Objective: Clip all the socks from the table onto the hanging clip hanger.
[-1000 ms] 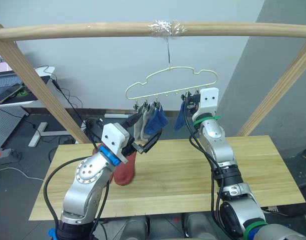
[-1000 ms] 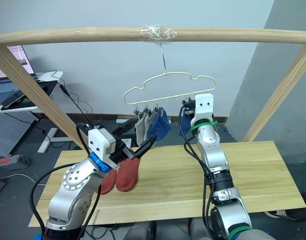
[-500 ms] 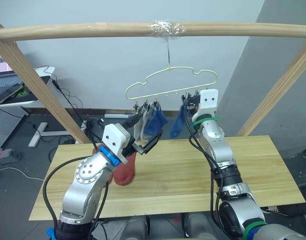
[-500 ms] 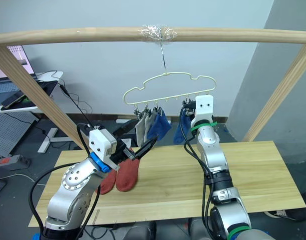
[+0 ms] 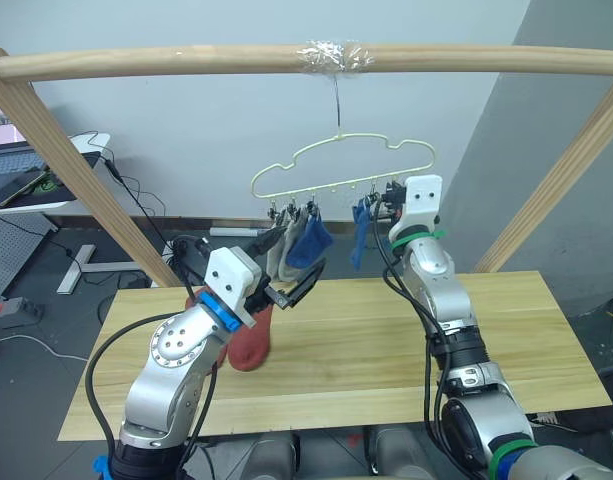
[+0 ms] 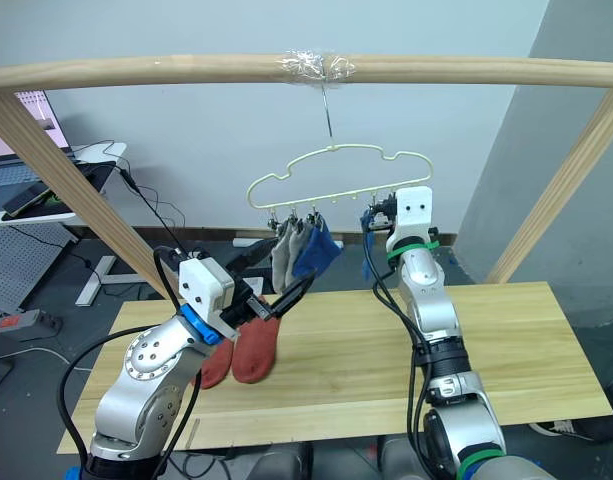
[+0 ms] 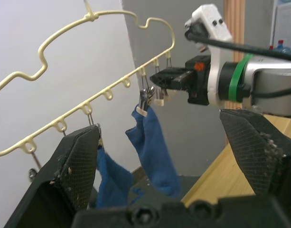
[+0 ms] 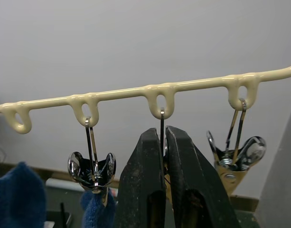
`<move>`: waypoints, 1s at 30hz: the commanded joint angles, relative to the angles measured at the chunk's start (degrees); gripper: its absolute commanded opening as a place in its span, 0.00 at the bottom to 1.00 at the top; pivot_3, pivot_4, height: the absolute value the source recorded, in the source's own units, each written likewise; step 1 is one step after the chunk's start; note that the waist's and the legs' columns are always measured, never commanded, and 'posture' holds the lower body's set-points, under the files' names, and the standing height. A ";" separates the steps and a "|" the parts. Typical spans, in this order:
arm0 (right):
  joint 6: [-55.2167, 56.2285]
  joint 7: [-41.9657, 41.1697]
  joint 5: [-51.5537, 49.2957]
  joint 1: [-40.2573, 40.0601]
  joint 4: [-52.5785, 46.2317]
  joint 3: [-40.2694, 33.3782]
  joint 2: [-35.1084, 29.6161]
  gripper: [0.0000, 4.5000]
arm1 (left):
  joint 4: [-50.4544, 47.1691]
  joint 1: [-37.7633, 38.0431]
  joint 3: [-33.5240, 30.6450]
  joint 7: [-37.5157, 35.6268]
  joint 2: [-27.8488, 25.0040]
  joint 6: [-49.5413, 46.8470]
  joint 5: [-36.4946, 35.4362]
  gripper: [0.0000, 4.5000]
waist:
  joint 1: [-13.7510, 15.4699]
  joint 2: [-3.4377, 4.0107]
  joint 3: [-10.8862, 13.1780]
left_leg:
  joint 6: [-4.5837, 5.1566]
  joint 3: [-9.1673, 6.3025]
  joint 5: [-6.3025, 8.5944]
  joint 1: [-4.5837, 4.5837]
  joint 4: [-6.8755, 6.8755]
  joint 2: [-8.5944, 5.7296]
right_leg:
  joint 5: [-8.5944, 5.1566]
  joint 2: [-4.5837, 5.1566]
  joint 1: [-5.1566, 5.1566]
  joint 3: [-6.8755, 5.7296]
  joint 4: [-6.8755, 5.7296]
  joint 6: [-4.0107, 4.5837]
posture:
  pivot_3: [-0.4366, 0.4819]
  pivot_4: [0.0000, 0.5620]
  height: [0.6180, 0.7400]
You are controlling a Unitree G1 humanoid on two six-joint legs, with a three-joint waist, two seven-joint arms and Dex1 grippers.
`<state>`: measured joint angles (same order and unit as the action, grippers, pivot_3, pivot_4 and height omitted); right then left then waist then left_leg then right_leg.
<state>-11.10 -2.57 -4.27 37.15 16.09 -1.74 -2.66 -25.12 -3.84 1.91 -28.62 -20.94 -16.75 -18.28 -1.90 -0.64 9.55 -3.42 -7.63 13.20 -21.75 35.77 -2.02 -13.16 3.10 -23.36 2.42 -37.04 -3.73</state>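
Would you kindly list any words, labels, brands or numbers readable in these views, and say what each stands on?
None can be read: the clip hanger, socks, table and both pincers, left and right, show no text.
Laptop screen: too small to read.

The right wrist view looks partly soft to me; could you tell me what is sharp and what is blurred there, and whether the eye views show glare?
Right wrist view: the clip hanger and its metal clips are sharp, the right gripper's fingers close to the lens are softer, the wall behind plain. Left eye view: even light, a bright glint only on the tape wrapped round the pole.
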 commanded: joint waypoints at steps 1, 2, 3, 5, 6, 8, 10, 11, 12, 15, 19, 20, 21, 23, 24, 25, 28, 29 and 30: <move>-9.69 -3.41 -5.52 1.72 -3.94 -3.12 -1.54 0.01 | 5.59 1.60 -0.87 3.41 -1.31 -3.94 3.61 1.00 | 0.00 0.01 -0.01 | 0.00 -0.02 0.00 0.06 0.00 0.01 | -0.04 -0.02 0.05 -0.01 -0.01 -0.05 | 0.52 0.23 1.00; -13.39 -4.20 -7.52 1.98 -5.61 -3.97 -2.01 0.01 | 7.67 1.68 -1.08 4.34 -1.47 -4.79 4.53 1.00 | 0.02 0.01 -0.01 | 0.00 -0.04 0.00 0.06 0.00 0.02 | -0.13 -0.03 0.06 -0.03 -0.01 -0.20 | 0.51 0.24 1.00; -17.55 -5.72 -9.33 2.13 -7.57 -4.20 -2.96 0.01 | 10.24 1.57 -1.10 5.02 -1.87 -4.54 6.01 1.00 | 0.02 0.02 0.00 | 0.00 -0.06 0.00 0.05 0.00 0.02 | -0.13 -0.03 0.06 -0.04 -0.01 -0.20 | 0.50 0.24 1.00; -23.67 -7.49 -12.18 2.21 -11.00 -4.76 -4.23 0.01 | 14.31 1.04 -0.97 5.87 -2.52 -4.02 8.21 1.00 | 0.11 0.01 0.00 | 0.01 -0.08 0.00 0.04 0.02 0.02 | -0.14 -0.03 0.06 -0.06 -0.01 -0.20 | 0.49 0.25 1.00; -27.20 -7.83 -13.95 2.30 -13.02 -5.49 -4.85 0.01 | 17.50 0.18 -0.66 6.27 -2.78 -3.58 9.46 1.00 | 0.17 0.02 0.00 | 0.00 -0.10 0.00 0.02 0.02 0.02 | -0.14 -0.02 0.06 -0.08 -0.01 -0.20 | 0.49 0.25 1.00; -34.15 -8.31 -17.14 2.41 -16.78 -6.58 -6.11 0.01 | 23.95 -2.23 -0.19 6.77 -2.62 -2.44 11.12 1.00 | 0.22 0.04 0.01 | 0.00 -0.10 0.00 0.00 0.03 -0.01 | -0.14 -0.01 0.06 -0.08 0.00 -0.21 | 0.47 0.26 1.00; -38.79 -8.32 -18.94 2.48 -19.32 -7.19 -7.06 0.01 | 29.11 -4.56 0.49 6.84 -2.31 -1.52 12.60 1.00 | 0.17 0.06 0.02 | 0.00 -0.11 0.00 -0.02 0.05 0.00 | -0.14 -0.01 0.05 -0.09 0.02 -0.21 | 0.46 0.26 1.00; -40.53 -8.20 -19.54 2.45 -20.40 -7.48 -7.47 0.01 | 32.05 -5.85 0.53 6.50 -1.66 -1.28 12.52 1.00 | 0.05 0.06 0.02 | 0.00 -0.11 0.00 -0.03 0.04 0.00 | -0.14 -0.01 0.04 -0.09 0.02 -0.21 | 0.45 0.26 1.00; -41.74 -8.06 -19.96 2.41 -21.19 -7.67 -7.80 0.01 | 35.21 -7.12 0.54 6.93 -1.12 -0.50 13.09 1.00 | 0.02 0.06 0.02 | 0.00 -0.09 0.00 -0.02 0.04 0.01 | -0.14 -0.01 0.04 -0.08 0.03 -0.22 | 0.44 0.25 1.00; -44.07 -7.47 -20.31 2.11 -22.78 -7.76 -8.68 0.01 | 46.12 -11.21 2.59 6.76 -0.18 2.45 16.18 1.00 | -0.16 0.05 0.02 | 0.00 -0.08 0.00 -0.04 0.03 0.01 | -0.14 -0.01 0.03 -0.09 0.06 -0.22 | 0.41 0.26 1.00; -45.84 -6.27 -20.68 1.80 -24.63 -8.28 -8.50 0.01 | 55.28 -14.79 2.79 7.30 0.99 2.32 17.55 1.00 | -0.81 0.04 0.01 | 0.00 -0.04 0.01 -0.07 0.02 0.00 | -0.13 0.01 0.01 -0.06 0.07 -0.24 | 0.39 0.25 1.00; -46.16 -6.00 -20.70 1.67 -25.07 -8.43 -8.39 0.01 | 57.15 -15.46 2.78 7.27 1.22 2.52 17.77 1.00 | -0.97 0.04 0.01 | 0.00 -0.06 0.01 -0.08 0.03 0.00 | -0.13 0.01 0.00 -0.07 0.07 -0.24 | 0.38 0.25 1.00; -46.47 -5.71 -20.63 1.47 -25.50 -8.54 -8.31 0.01 | 58.64 -15.91 2.87 6.90 1.40 2.72 17.87 1.00 | -1.06 0.04 0.01 | 0.00 -0.07 0.01 -0.09 0.03 0.00 | -0.13 0.01 -0.01 -0.08 0.06 -0.25 | 0.38 0.25 1.00; -46.97 -5.23 -20.54 1.14 -26.13 -8.70 -8.21 0.00 | 60.17 -16.17 2.95 5.55 1.84 2.83 17.41 0.91 | -1.12 0.04 0.01 | 0.01 -0.09 0.01 -0.09 0.04 0.00 | -0.13 0.01 -0.01 -0.09 0.04 -0.26 | 0.38 0.25 1.00; -47.15 -5.08 -20.54 1.01 -26.37 -8.77 -8.17 0.00 | 60.47 -16.10 3.07 4.78 2.03 2.85 17.16 0.86 | -1.22 0.04 0.01 | 0.00 -0.08 0.00 -0.08 0.05 0.00 | -0.12 0.02 0.00 -0.08 0.04 -0.27 | 0.38 0.25 1.00; -47.29 -5.02 -20.55 0.89 -26.51 -8.85 -8.18 0.00 | 60.43 -15.86 3.26 3.82 2.31 3.03 16.88 0.79 | -1.31 0.04 0.01 | 0.00 -0.07 0.01 -0.07 0.06 -0.01 | -0.11 0.02 0.01 -0.08 0.04 -0.28 | 0.38 0.25 1.00; -47.55 -4.68 -20.52 0.55 -26.87 -9.11 -8.00 0.00 | 58.25 -14.09 4.02 1.43 2.83 3.48 16.76 0.60 | -1.42 0.05 -0.01 | 0.00 -0.06 0.01 -0.06 0.06 -0.01 | -0.11 0.02 0.02 -0.07 0.04 -0.29 | 0.38 0.24 1.00; -47.53 -4.56 -20.55 0.57 -26.82 -9.19 -7.94 0.00 | 57.26 -13.50 4.17 1.00 2.92 3.49 16.82 0.53 | -1.43 0.05 -0.01 | 0.00 -0.06 0.01 -0.06 0.06 -0.01 | -0.11 0.02 0.02 -0.06 0.04 -0.29 | 0.38 0.24 1.00; -47.45 -4.48 -20.58 0.65 -26.68 -9.28 -7.92 0.00 | 56.16 -12.81 4.33 0.65 3.02 3.53 16.83 0.47 | -1.43 0.05 -0.01 | 0.00 -0.07 0.01 -0.05 0.04 -0.01 | -0.11 0.02 0.02 -0.06 0.04 -0.29 | 0.38 0.24 1.00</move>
<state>-58.27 -7.72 -24.45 37.79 -9.26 -9.71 -10.47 32.22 -18.03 5.30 -26.72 -18.25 -13.04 -1.50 -3.33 -0.59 9.54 -3.42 -7.70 13.21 -21.81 35.81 -2.02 -13.27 3.12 -23.34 2.36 -37.00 -4.02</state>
